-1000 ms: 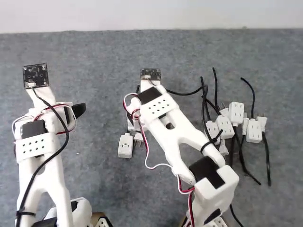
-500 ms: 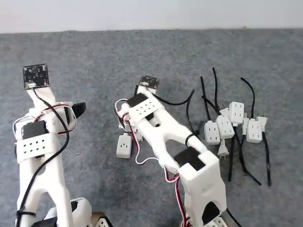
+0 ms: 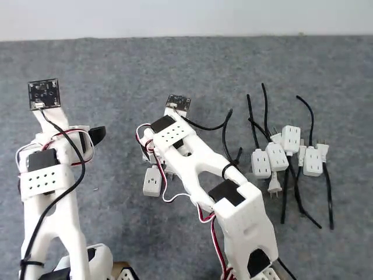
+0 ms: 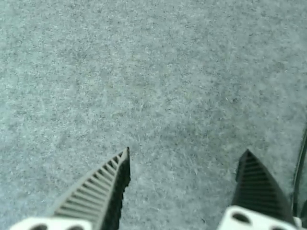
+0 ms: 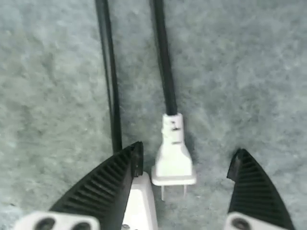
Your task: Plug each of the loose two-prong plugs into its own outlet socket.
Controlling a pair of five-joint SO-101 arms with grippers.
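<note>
right gripper [image 5: 188,149]: has swung left, jaws apart, now straddles white two-prong plug on black cord [image 5: 173,163], near white plastic socket block [image 3: 152,182] | left gripper [image 4: 187,157]: jaws apart, unmoved | grasp pending

A grey carpet [image 3: 105,64] with a short, fuzzy, speckled pile covers the work surface. In the high view it reaches from 6 o'clock nearly up to 12 o'clock. There it meets a plain pale wall [image 3: 186,17] in a straight line that runs from 9 to 3 o'clock. The light is soft and even, and the shadows on the carpet are faint.
</note>
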